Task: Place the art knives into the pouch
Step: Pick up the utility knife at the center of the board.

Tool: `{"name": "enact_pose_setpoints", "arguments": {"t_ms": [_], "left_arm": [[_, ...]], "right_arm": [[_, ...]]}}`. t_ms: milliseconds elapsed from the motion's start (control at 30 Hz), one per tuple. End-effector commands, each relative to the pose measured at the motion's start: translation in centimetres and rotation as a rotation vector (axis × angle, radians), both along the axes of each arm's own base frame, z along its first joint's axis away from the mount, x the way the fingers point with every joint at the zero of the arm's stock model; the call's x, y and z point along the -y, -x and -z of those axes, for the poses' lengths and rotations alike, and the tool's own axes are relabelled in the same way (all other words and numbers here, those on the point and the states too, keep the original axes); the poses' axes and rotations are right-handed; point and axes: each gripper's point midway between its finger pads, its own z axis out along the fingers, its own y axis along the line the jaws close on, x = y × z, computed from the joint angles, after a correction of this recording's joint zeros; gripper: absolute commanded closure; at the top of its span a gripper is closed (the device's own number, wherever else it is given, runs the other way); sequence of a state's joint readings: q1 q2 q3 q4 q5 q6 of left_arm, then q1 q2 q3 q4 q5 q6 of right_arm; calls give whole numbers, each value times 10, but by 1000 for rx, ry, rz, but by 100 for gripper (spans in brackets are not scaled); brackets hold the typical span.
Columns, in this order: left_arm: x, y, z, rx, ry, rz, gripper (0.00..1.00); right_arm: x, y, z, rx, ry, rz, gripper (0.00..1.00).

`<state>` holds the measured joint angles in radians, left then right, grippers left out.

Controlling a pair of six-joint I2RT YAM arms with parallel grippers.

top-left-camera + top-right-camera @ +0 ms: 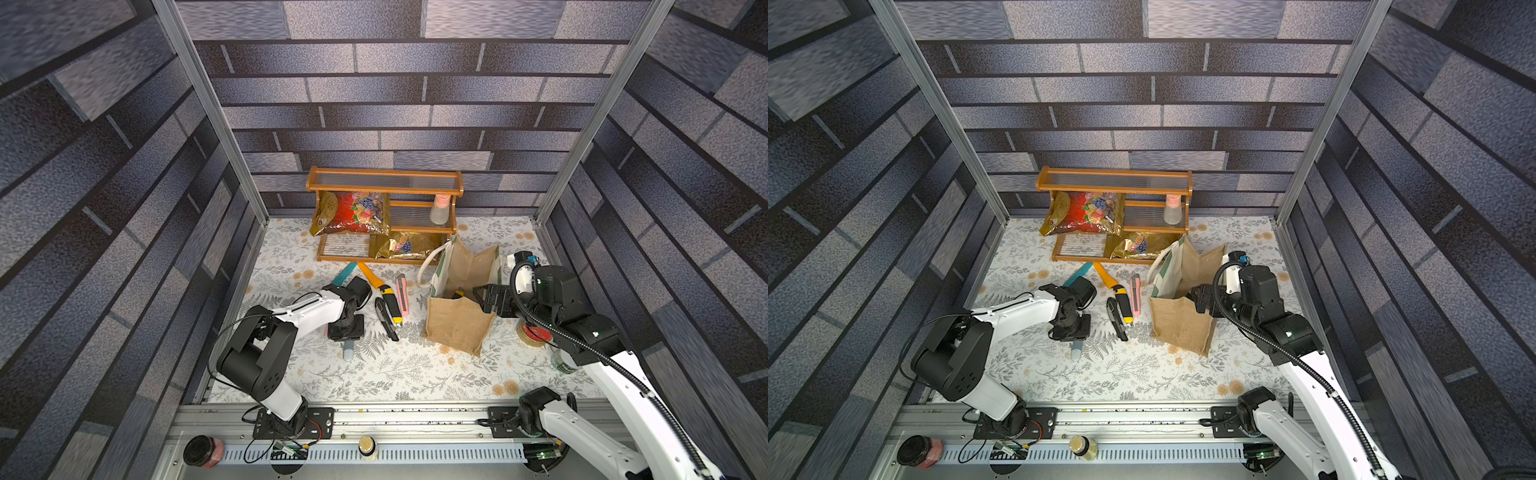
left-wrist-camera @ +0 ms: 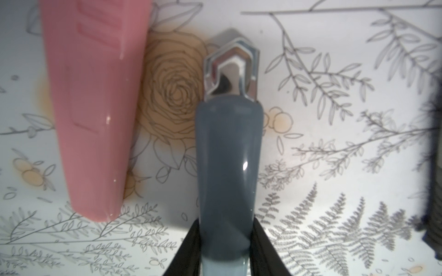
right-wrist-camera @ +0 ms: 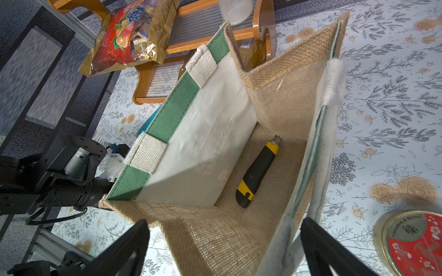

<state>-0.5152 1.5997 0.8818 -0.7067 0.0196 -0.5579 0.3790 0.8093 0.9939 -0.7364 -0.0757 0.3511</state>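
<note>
Top view, grey art knife (image 1: 348,352): lying directly under the left gripper (image 1: 347,337), well apart from the pouch (image 1: 457,328).
Left wrist, grip: 2 fingers (image 2: 191,251) press the handle's flanks, seemingly clamped.
Left wrist, handling: light, stiff, glossy, likely slippery; hold mid-handle, clear of the metal tip (image 2: 230,67).
Right wrist, right gripper (image 3: 222,246): spread wide astride the pouch wall; 1 yellow-black knife (image 3: 258,172) already inside.

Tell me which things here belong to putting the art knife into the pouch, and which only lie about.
For the job: grey-blue plastic art knife between the left tool's fingers; tan burlap pouch with green trim; black-and-yellow knife already inside it.

Lying about: brown wooden shelf rack; shiny gold-red snack bags; clear plastic bottle; round red tin; pink plastic knife, untouched.
</note>
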Motion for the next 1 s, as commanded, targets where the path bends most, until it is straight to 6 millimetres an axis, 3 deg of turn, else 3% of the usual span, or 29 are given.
{"name": "enact_pose_setpoints", "arguments": {"t_ms": [0,167,467,633,967], "left_arm": [[10,-8,15,-2,40,19,68],[19,-21,5,39,70,32,70],[27,-26,-8,62,98,31,72],[26,-32,-31,113,49,72,72],[45,-45,-93,231,100,105,72]], "right_arm": [[5,2,-8,16,13,12,0],[6,0,-6,12,21,21,0],[8,1,-8,19,24,26,0],[9,0,-6,14,32,32,0],[15,-1,-5,20,45,60,0]]}}
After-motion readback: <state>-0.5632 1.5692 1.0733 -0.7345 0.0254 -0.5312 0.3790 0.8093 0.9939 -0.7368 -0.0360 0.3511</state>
